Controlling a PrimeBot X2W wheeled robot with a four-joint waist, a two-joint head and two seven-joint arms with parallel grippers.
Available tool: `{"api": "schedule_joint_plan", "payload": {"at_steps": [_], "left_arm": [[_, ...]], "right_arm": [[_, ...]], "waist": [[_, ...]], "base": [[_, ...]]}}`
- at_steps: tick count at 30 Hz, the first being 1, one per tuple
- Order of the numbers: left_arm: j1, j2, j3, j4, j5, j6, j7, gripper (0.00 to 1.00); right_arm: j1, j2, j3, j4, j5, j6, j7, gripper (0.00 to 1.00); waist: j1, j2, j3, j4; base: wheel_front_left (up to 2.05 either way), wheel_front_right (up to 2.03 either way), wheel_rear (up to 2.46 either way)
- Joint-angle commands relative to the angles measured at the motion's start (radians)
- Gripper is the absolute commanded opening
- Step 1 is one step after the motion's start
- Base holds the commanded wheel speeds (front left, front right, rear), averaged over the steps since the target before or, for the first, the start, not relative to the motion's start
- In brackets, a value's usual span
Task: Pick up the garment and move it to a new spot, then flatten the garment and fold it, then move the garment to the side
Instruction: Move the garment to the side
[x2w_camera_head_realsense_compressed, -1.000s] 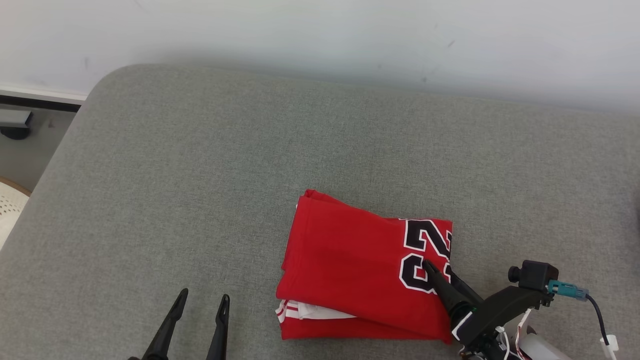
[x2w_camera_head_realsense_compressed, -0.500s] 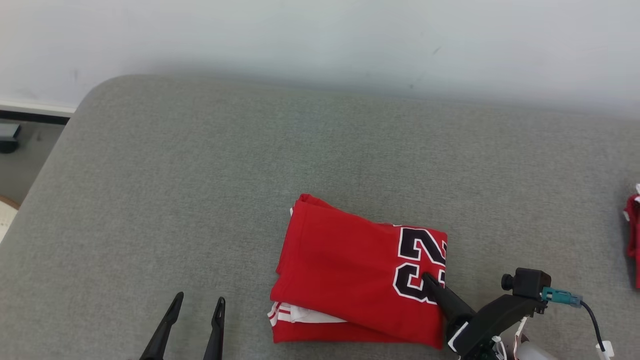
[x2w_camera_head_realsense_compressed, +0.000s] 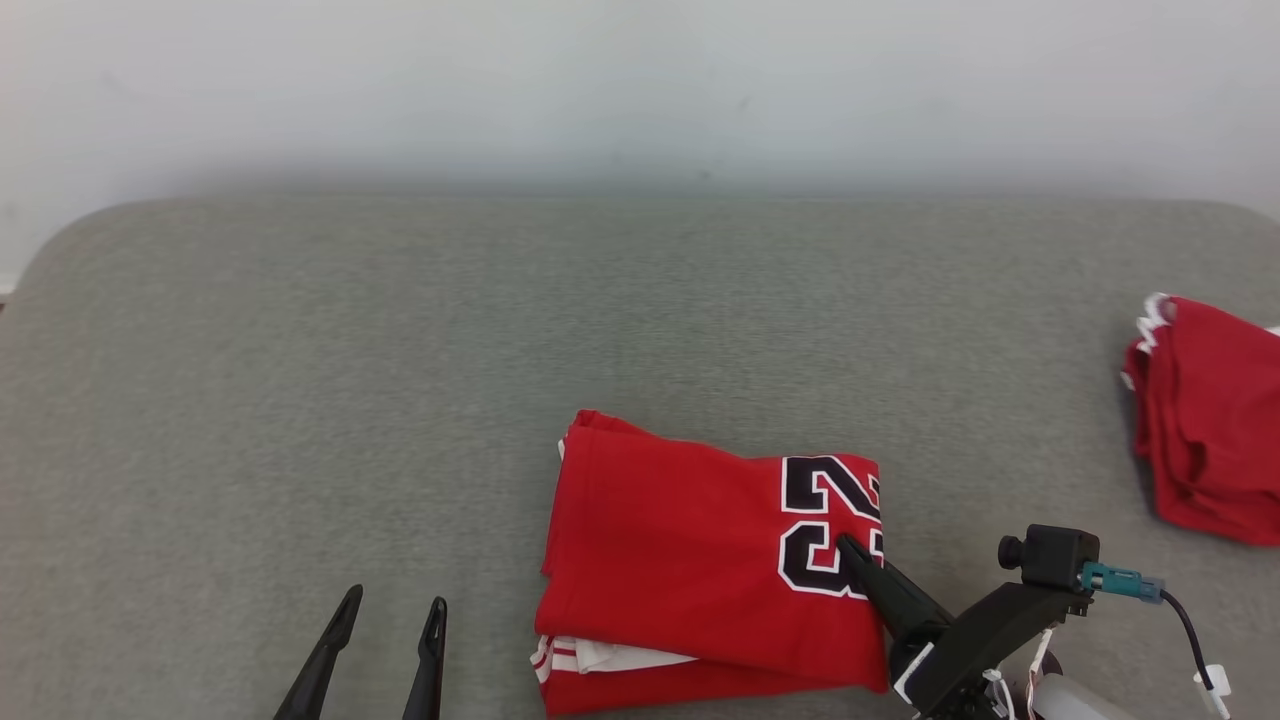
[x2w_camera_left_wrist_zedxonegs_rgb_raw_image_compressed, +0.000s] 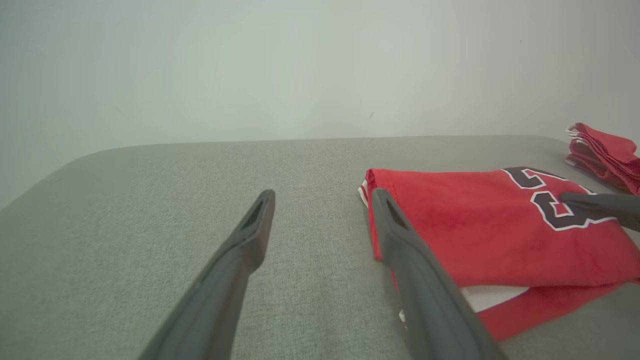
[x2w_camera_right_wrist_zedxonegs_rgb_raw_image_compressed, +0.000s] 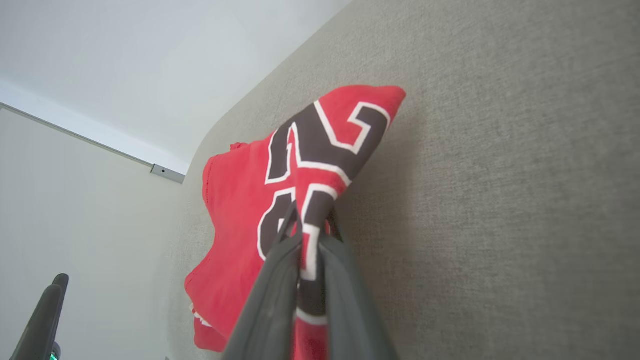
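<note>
we see the right claw (x2w_camera_head_realsense_compressed: 848, 545) pinched shut on the right edge of the folded red jersey (x2w_camera_head_realsense_compressed: 670, 540), right at the black number. the jersey lies on the near side of the grey tabletop (x2w_camera_head_realsense_compressed: 300, 400). our left claw (x2w_camera_head_realsense_compressed: 392, 602) hovers spread open, left of it. another red pile (x2w_camera_head_realsense_compressed: 1210, 420) sits at the right.

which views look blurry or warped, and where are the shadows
Head view: soft even light, jersey sharp, faint shadow band where wall meets couch. Left wrist view: left pincer looms large, slightly soft up close. Right wrist view: tilted frame, right pincer blurred near the bottom, jersey number crisp.
</note>
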Motion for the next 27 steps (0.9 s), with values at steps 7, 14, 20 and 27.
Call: {"api": "schedule_joint_plan", "payload": {"at_steps": [7,14,20,27], "left_arm": [[-0.003,0.021,-0.01,-0.007,-0.003,0.001,-0.003,1.0],[-0.014,0.042,-0.015,-0.017,-0.027,0.001,-0.003,1.0],[-0.038,0.086,-0.037,-0.028,-0.046,0.001,-0.003,1.0],[-0.086,0.152,-0.062,-0.061,-0.062,0.001,-0.003,1.0]], "right_arm": [[-0.049,-0.035,0.041,-0.015,-0.034,0.001,0.0,0.0],[-0.125,-0.085,0.069,-0.029,-0.066,0.001,0.02,0.0],[-0.216,-0.133,0.061,-0.041,-0.084,0.001,0.04,0.0],[-0.321,-0.202,0.037,-0.048,-0.114,0.001,0.061,0.0]], "waist": [[0.0,0.0,0.017,-0.152],[0.0,0.0,0.051,-0.241],[0.0,0.0,0.105,-0.288],[0.0,0.0,0.191,-0.306]], "base": [[0.0,0.0,0.0],[0.0,0.0,0.0],[0.0,0.0,0.0],[0.0,0.0,0.0]]}}
